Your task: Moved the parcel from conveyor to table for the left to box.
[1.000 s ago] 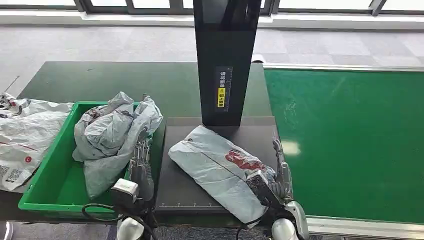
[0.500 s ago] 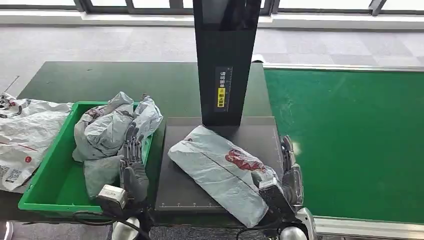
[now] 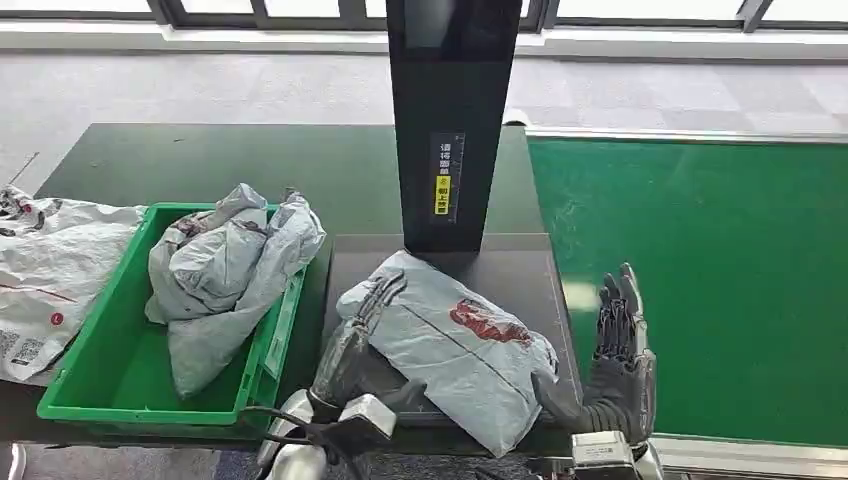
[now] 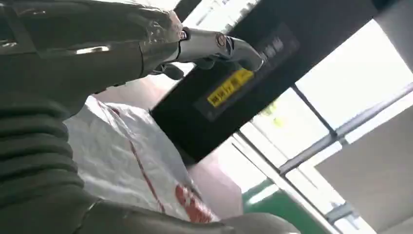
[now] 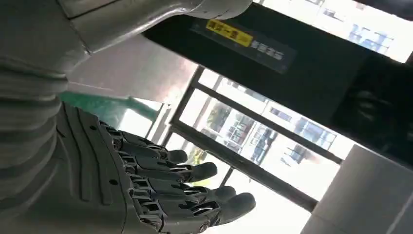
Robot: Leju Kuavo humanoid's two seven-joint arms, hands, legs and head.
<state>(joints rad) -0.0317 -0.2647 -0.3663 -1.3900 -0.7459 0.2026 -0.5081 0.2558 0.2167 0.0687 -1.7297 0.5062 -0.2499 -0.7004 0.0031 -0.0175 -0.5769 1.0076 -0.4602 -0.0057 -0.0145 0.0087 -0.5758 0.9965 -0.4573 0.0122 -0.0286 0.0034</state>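
My left hand (image 3: 362,330) moves open above the parcel (image 3: 450,345); my right hand (image 3: 620,345) stands spread, holding nothing.

The dark table (image 3: 200,160) carries a green bin (image 3: 105,375) and a grey parcel (image 3: 450,345).

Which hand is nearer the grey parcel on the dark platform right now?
Left. The left hand hovers over the grey parcel; the right hand is raised beside it, apart.
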